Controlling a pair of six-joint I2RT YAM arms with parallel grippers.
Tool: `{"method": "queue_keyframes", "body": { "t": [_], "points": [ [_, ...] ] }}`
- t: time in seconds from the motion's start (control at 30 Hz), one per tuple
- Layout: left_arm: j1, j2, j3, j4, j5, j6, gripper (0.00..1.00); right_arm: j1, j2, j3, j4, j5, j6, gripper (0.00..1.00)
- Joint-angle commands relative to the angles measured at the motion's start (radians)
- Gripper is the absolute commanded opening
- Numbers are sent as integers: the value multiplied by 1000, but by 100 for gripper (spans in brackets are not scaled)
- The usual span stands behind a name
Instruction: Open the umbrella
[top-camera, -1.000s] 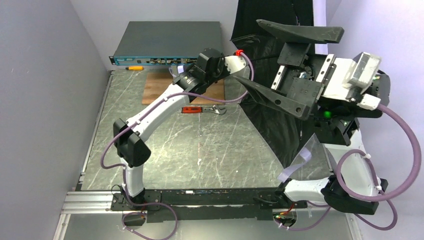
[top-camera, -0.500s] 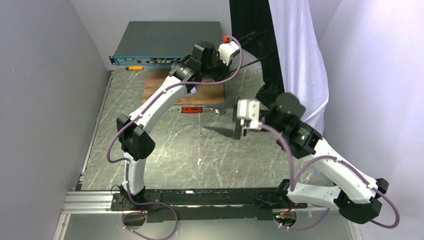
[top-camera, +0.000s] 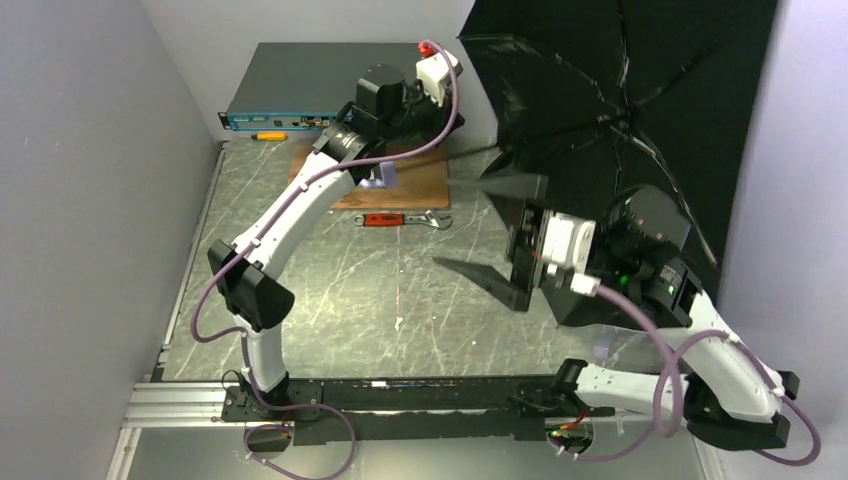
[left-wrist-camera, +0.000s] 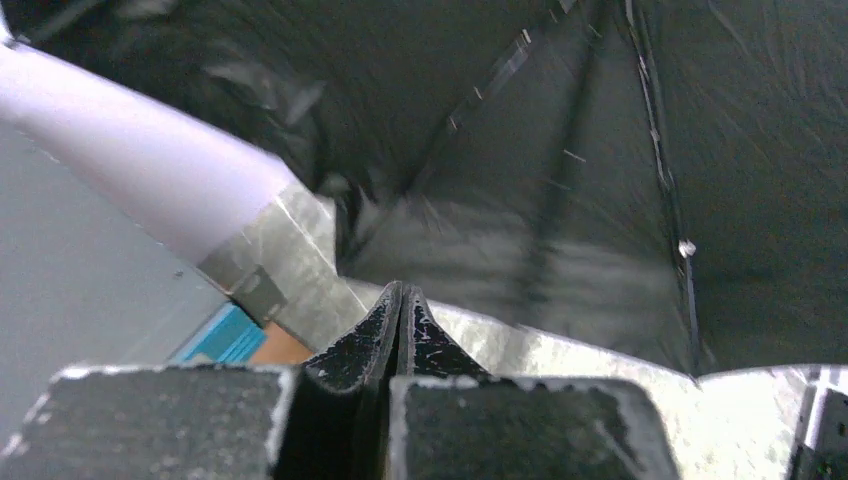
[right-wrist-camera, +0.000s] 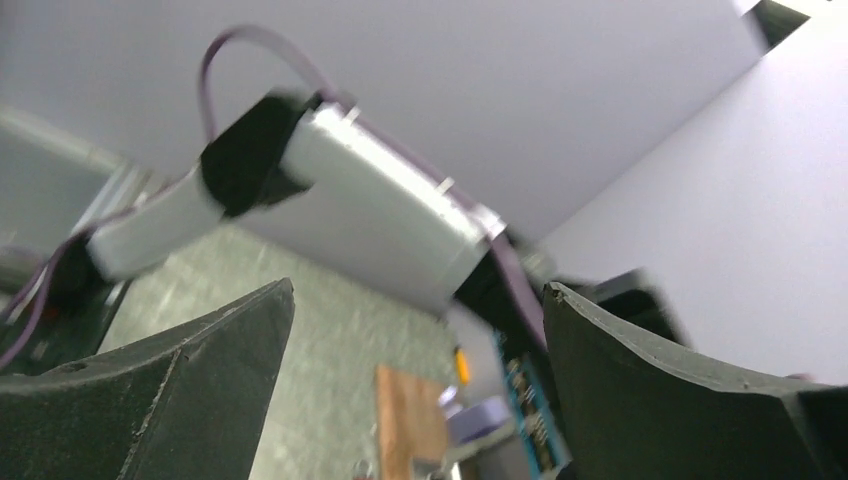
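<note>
Your umbrella (top-camera: 640, 90) is open. It fills the far right corner, and its black inside and thin ribs face you. Its top edge runs out of the top view. Its right edge is right beside the right wall (top-camera: 805, 150). Its thin shaft (top-camera: 545, 133) points left, toward the wood board (top-camera: 425, 185).

Your left gripper (left-wrist-camera: 400, 300) is up high, near the left end of the shaft. Its two fingers are squeezed flat together, and you can see nothing between them. You cannot tell from the top view if it touches the shaft. The black cloth is close in front of it.

Your right gripper (top-camera: 497, 232) is spread wide with nothing in it. It points left, and its arm sits just in front of the umbrella's near edge.

The red-handled wrench (top-camera: 405, 219) lies just beside the board's near edge. A flat dark box (top-camera: 330, 75) stands behind the board. The most room to move is over the middle and left of the table (top-camera: 320, 300), out to the left wall (top-camera: 90, 200).
</note>
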Motion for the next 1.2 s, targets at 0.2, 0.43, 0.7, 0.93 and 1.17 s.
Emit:
{"method": "queue_keyframes", "body": {
  "t": [0.2, 0.43, 0.7, 0.93, 1.17],
  "points": [
    [28, -13, -73, 69, -72, -65, 0, 4, 247, 409, 89, 68, 228, 93],
    [43, -154, -306, 172, 81, -18, 0, -147, 28, 14, 48, 448, 466, 94],
    [51, -288, -432, 163, 138, 111, 23, -383, -62, -49, 42, 446, 465, 99],
    [56, -356, -437, 112, 192, 213, 75, -394, -11, 42, -198, 495, 159, 99],
    [66, -459, -475, 105, 169, 247, 80, -393, 96, 53, -303, 605, 33, 98]
  ]
}}
